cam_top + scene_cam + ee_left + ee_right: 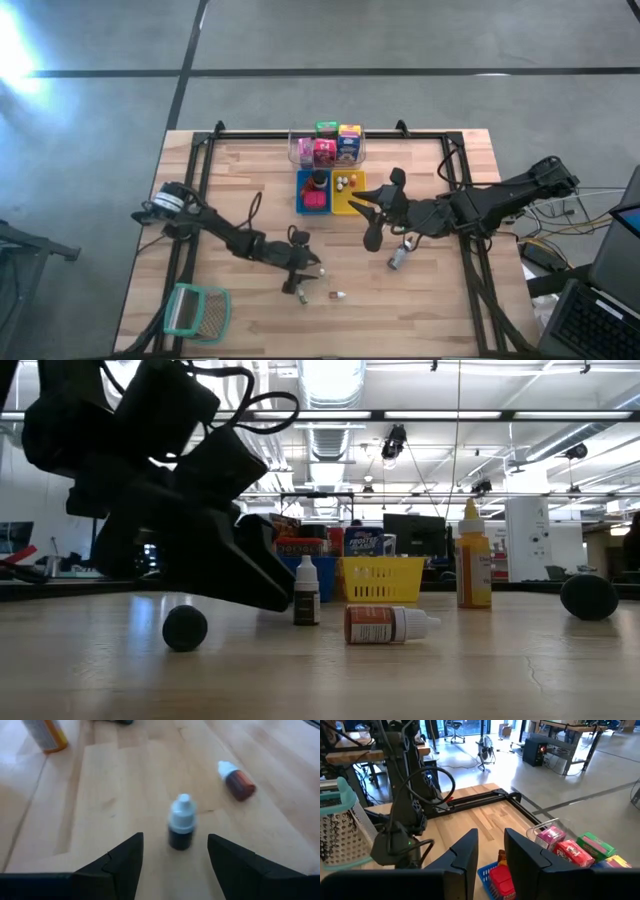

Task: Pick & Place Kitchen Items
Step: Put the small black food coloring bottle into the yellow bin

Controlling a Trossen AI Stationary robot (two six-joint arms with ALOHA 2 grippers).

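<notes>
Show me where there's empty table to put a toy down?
Bare wood lies along the near edge between the mesh basket and the right corner, and in the far left corner. It is crowded around the clear tub and trays, and mid-table by the left pincer, the right pincer and the small bottles.

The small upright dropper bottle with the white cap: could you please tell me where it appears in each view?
High view: dropper bottle, just ahead of the left gripper, low centre.
Low view: centre, upright.
Left wrist view: centre, between that gripper's open fingers.
Right wrist view: not in it.
Shared landmark: the lying bottle beside it.
The right gripper hovers mid-table.
</notes>
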